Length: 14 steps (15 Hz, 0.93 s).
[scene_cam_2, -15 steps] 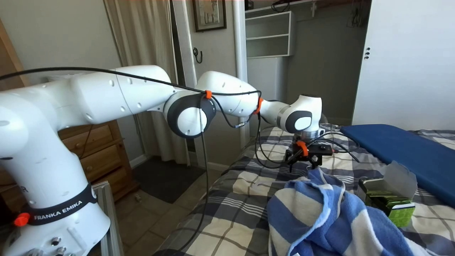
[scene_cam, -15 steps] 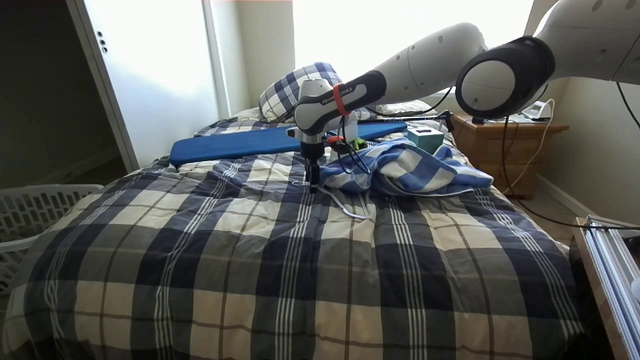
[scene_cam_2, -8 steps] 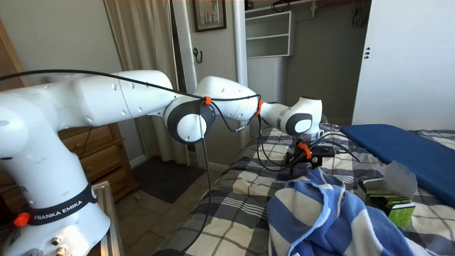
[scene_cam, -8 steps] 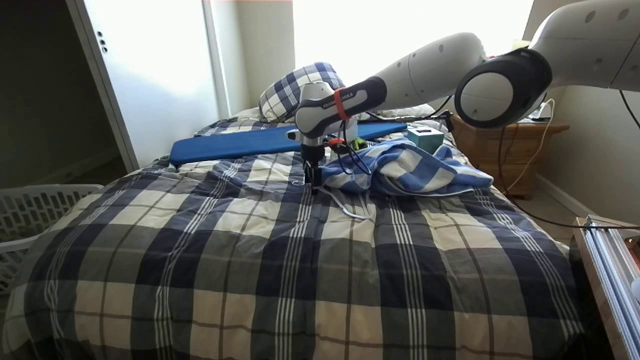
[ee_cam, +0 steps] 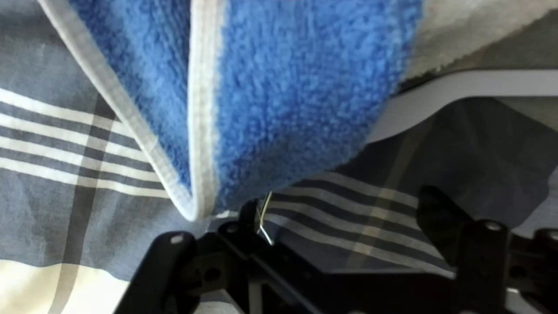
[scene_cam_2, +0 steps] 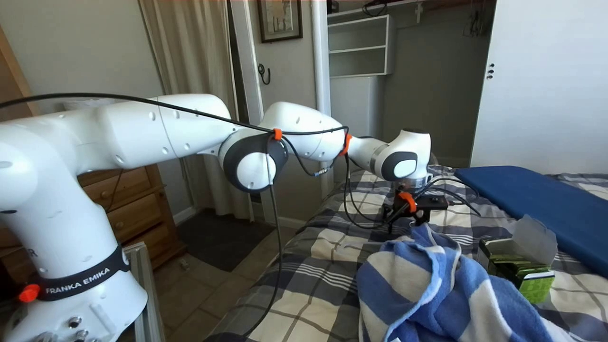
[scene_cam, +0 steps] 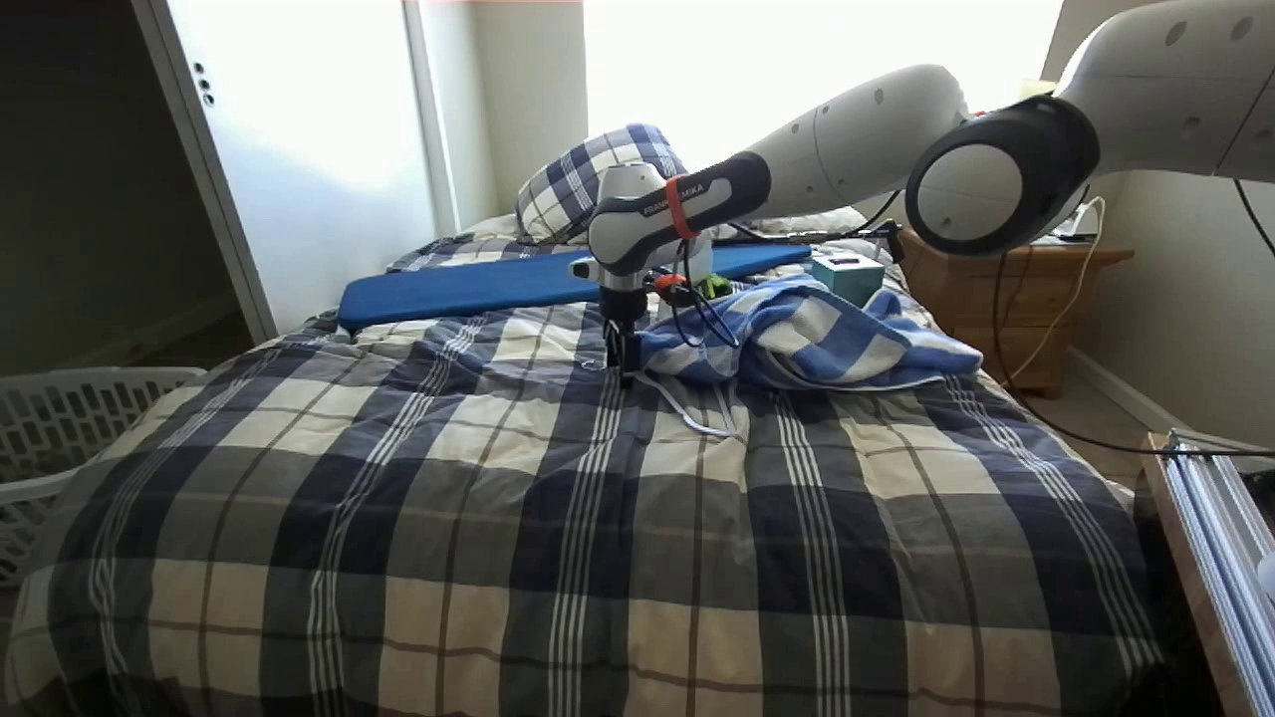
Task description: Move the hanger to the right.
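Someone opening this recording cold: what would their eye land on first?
Probably the big white robot arm, stretching across an exterior view and out over the plaid bed. Next, likely the bunched blue-and-white towel on that bed, with a white hanger partly hidden by it. The wrist view then draws attention to the open hand beside the towel's corner.

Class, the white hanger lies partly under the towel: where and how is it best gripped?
Probably by the thin metal hook of the hanger, coming straight down from above and closing across it. The hook is narrow and shows beyond the edge of the towel, which covers part of the rest. The gripper points down, open, near it.
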Each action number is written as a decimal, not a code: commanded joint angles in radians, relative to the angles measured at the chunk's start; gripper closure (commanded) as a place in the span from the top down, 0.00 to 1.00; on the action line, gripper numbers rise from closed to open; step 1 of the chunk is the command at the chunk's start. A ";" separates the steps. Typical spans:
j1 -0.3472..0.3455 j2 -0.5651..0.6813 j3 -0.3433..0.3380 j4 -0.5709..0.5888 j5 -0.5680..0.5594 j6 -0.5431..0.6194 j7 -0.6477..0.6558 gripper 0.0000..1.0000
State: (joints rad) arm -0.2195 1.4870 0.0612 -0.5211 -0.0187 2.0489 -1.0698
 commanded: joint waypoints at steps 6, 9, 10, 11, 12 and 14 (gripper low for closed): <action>-0.014 0.000 0.014 -0.007 0.057 0.015 0.055 0.96; -0.016 0.000 0.005 -0.012 0.054 0.057 0.109 0.90; -0.017 0.000 0.005 -0.015 0.054 0.066 0.125 0.87; -0.018 0.000 0.006 -0.017 0.054 0.069 0.135 0.84; -0.017 0.000 0.006 -0.019 0.053 0.071 0.148 0.78; -0.017 0.000 0.010 -0.024 0.057 0.051 0.175 0.76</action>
State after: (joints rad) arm -0.2335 1.4874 0.0676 -0.5250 0.0155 2.0894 -0.9322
